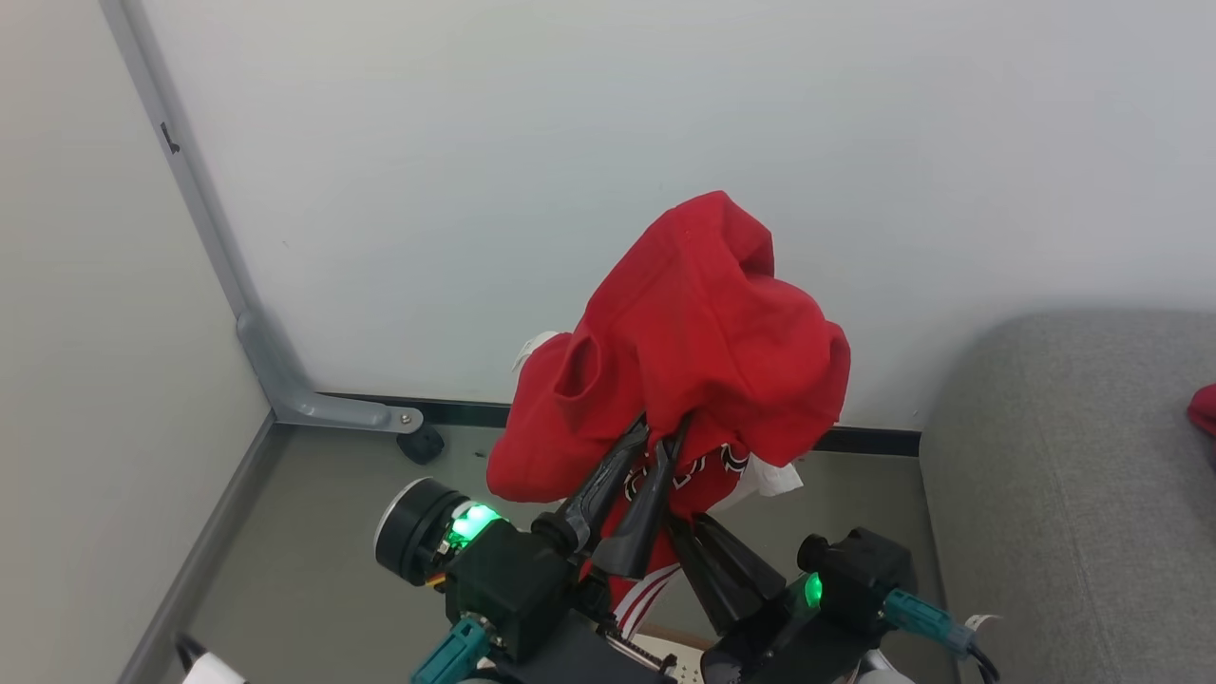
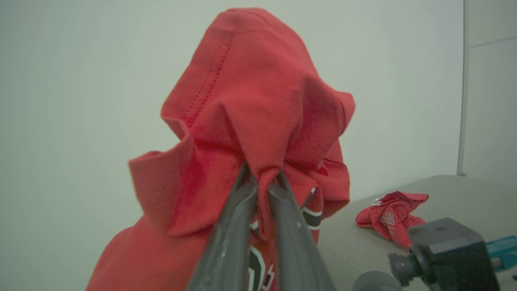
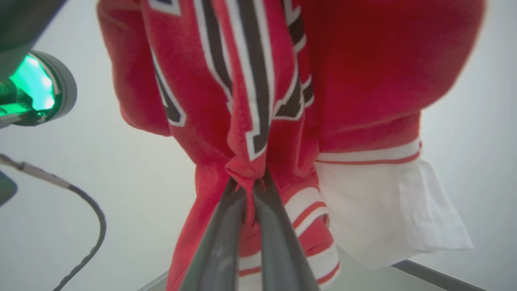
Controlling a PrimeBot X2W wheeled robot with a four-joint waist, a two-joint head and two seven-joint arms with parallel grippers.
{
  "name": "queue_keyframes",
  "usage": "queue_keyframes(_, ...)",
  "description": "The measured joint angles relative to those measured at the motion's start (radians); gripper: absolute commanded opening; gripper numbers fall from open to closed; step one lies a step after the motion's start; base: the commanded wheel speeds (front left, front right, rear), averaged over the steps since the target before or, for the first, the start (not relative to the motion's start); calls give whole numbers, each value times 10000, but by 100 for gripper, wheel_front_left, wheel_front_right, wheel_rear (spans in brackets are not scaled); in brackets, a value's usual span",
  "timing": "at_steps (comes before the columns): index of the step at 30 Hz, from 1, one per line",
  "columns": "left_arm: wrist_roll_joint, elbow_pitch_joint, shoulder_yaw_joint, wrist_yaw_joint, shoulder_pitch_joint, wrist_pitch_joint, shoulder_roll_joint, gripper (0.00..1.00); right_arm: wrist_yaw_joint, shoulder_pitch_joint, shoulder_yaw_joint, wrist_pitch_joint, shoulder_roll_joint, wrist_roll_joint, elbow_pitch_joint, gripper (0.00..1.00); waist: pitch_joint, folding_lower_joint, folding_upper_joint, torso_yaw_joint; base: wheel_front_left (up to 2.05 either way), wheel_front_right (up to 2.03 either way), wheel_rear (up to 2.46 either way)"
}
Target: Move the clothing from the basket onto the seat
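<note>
Your left gripper (image 2: 262,180) and right gripper (image 3: 249,184) each pinch a fold of the soft, crumpled red shirt (image 1: 703,323) with white-striped trim.

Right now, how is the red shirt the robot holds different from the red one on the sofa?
The held red garment hangs in the air, pinched by the left gripper and right gripper; the other red garment lies crumpled on the grey seat. The held one shows white striped trim; the other shows none I can see. Both are red with lettering.
</note>
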Motion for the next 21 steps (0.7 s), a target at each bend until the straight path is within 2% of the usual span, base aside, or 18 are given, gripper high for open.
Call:
queue_keyframes(2,2,-63,0,2,74,36,35,0,0,-62,-12,-79,0,2,77,0,0,0,0,-33,0,0,0)
queue_keyframes(3,4,-127,0,8,174,44,67,7,0,-147,-19,-84,0,4,127,0,1,0,0,-62,0,0,0)
queue_keyframes(4,4,-134,-23,10,248,92,96,27,0,-214,-63,-140,2,12,142,0,3,0,0,-95,0,0,0)
queue_keyframes(5,6,-159,-42,10,318,132,132,34,0,-289,-107,-161,2,35,165,0,7,0,0,-129,0,0,0)
queue_keyframes(6,6,-190,-67,10,395,138,171,34,0,-369,-155,-171,2,65,192,0,12,0,0,-165,0,0,0)
queue_keyframes(7,10,-194,-115,10,428,186,213,44,0,-426,-215,-224,2,82,198,0,16,0,0,-205,0,0,0)
queue_keyframes(8,23,-236,-159,10,453,234,247,59,0,-467,-270,-257,0,84,205,0,21,0,0,-244,0,0,0)
queue_keyframes(9,36,-280,-192,10,503,245,276,89,0,-522,-322,-259,2,86,240,0,26,0,0,-284,0,0,0)
queue_keyframes(10,52,-286,-226,10,579,249,307,100,0,-578,-385,-290,4,88,286,0,30,0,0,-328,0,0,0)
queue_keyframes(17,92,-370,-276,65,1233,339,625,100,-48,-817,-922,-485,-75,104,472,0,45,-1,0,-802,0,0,0)
queue_keyframes(21,92,-422,-286,88,1458,339,650,100,-174,-837,-1373,-568,-447,104,493,0,39,0,0,-1059,0,0,0)
